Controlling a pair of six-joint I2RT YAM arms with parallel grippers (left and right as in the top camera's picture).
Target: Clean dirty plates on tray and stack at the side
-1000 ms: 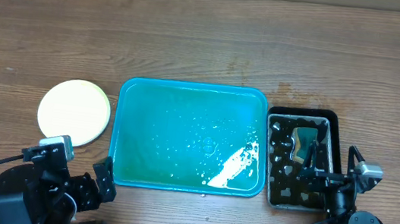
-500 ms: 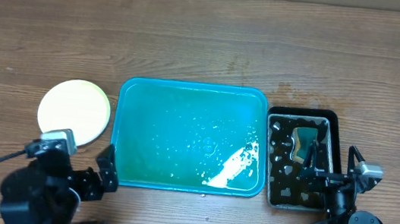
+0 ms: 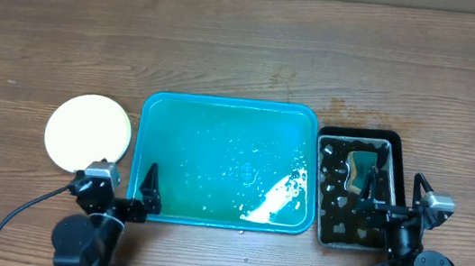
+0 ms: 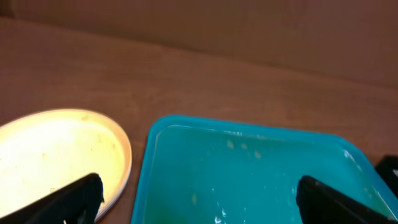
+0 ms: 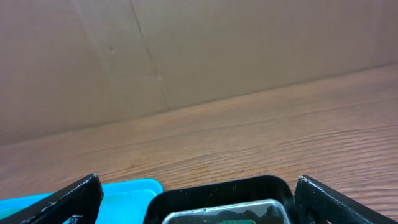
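So, the teal tray (image 3: 232, 103) has no plates on it, only a film of water and some droplets. The one plate showing is the pale yellow-green plate (image 3: 88, 133), sitting on the wooden table (image 3: 229, 50) just off the tray's left edge. From above I can't tell whether the two white ones are under it. My guess is that's the stack and the job is basically wrapped up.

Left gripper (image 4: 198, 198) hangs well above the table by the tray's near-left corner, jaws spread wide with nothing between them. Its wrist view looks across that corner, with the plate just left of the tray. Right gripper (image 5: 198, 198) is over the black pan (image 3: 360, 131) right beside the tray's right edge, jaws also wide and empty. What looks like a green-and-yellow sponge (image 3: 360, 166) lies in the pan's water.

If I'm calling the step, it's parking the arms. Keep the left one clear while swinging it, so a finger doesn't clip the tray's rim or nudge the stack, which sits close by. Wet plates slide, so hands off that pile. The right arm should rise straight up from the pan so it doesn't trail drips over the tray.
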